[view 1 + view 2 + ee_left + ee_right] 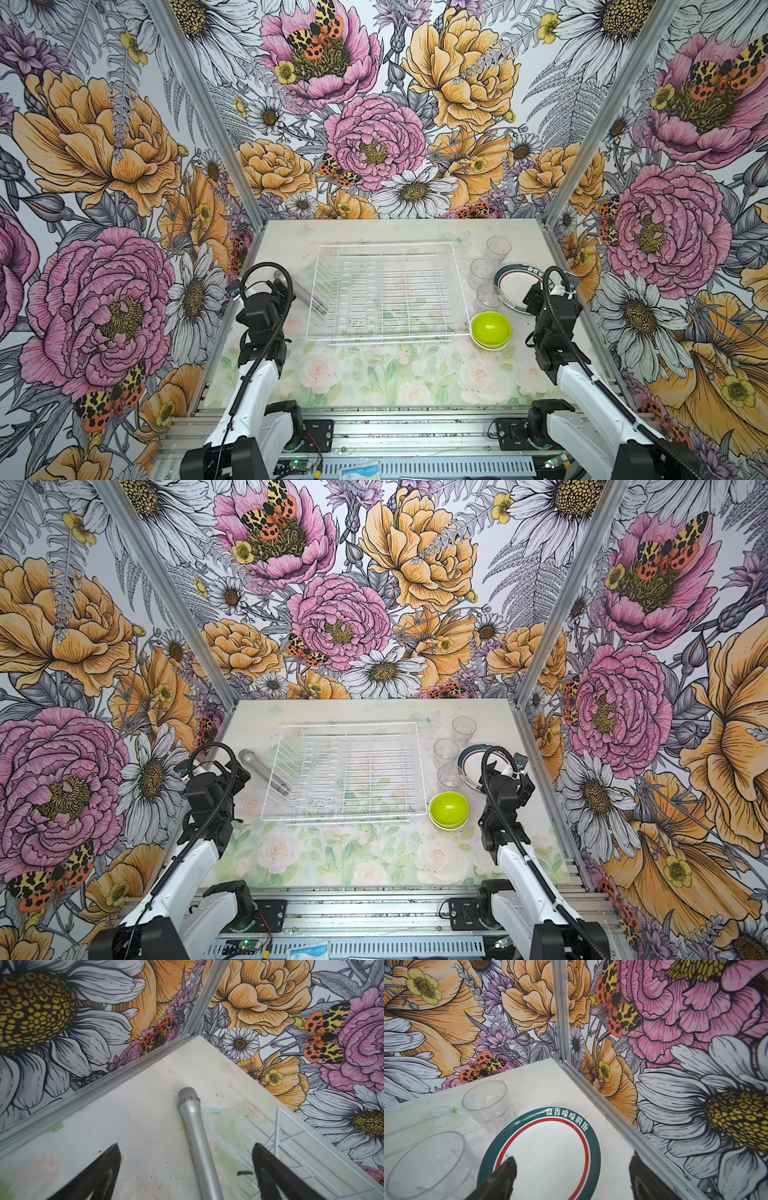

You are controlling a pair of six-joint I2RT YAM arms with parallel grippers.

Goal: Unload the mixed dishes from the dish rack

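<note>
The teal-rimmed round white plate [550,1142] is laid flat beneath the right tool [573,1157], seemingly to clear the white wire dish rack [382,291]; that tool is spread wide and empty, like the left tool [187,1145].

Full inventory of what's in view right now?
dish rack: one, white wire, table centre, no dishes seen in it.
tumblers: three, clear, right of the rack.
plate: at least one, white with dark green and red rim, right of the tumblers.
bowl: one seen, lime green, by the rack's near right corner.
microphone: one, silver, lying left of the rack.
left end effector: open, above the microphone.
right end effector: open, above the plate.
</note>
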